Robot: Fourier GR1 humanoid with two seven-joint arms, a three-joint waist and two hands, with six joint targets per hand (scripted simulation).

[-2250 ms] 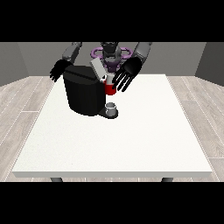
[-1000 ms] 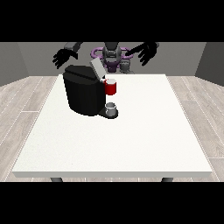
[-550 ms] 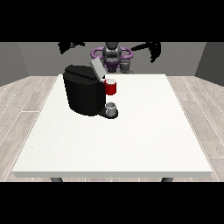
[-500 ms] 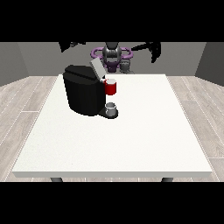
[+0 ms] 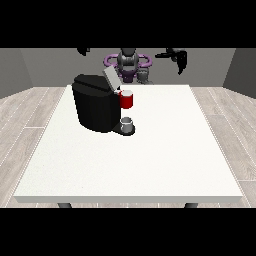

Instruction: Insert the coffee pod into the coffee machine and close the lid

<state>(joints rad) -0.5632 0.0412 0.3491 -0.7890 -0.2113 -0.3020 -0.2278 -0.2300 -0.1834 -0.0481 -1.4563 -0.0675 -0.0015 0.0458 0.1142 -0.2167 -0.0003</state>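
pod (image 5: 127,100) is sitting in the machine (image 5: 97,104) near the table's (image 5: 150,160) back-left corner, lid (image 5: 110,78) tilted up, looks light and stiff so push its top edge; can't tell either raised hand's fingers

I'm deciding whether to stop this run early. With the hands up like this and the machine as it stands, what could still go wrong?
1. The coffee machine's lid stands tilted up, so closing may be left undone.
2. Both hands are raised away from the table: the hand at the view's right and the hand at the view's left, which is mostly cut off. Coming back down, either might knock the coffee machine or the small cup at its base.
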